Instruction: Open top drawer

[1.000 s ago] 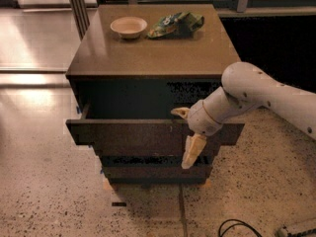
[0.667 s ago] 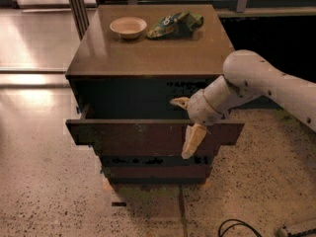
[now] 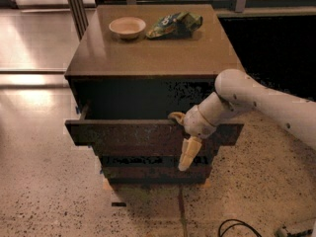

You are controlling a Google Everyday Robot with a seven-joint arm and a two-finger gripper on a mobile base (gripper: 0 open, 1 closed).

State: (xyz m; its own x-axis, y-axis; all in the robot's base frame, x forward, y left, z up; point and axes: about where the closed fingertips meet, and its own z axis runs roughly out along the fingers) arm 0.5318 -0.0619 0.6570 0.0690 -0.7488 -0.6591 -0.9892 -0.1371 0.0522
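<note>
The top drawer (image 3: 128,137) is a wide dark reddish-brown front, pulled partly out of the cabinet (image 3: 148,58), with a dark gap behind it. My gripper (image 3: 177,141) is at the drawer's top edge, right of the middle. One yellowish finger (image 3: 175,116) hooks over the edge into the drawer. The other finger (image 3: 187,154) hangs down across the drawer front. The fingers stand apart, so the gripper is open. My white arm (image 3: 256,100) reaches in from the right.
A pale bowl (image 3: 127,26) and a green snack bag (image 3: 174,24) lie on the cabinet top. Two shorter drawer fronts (image 3: 143,172) sit below the open one. A dark cable (image 3: 237,227) lies on the speckled floor at the lower right.
The arm has shifted slightly and the gripper sits a little lower and further left on the drawer front. The drawer has not visibly moved.
</note>
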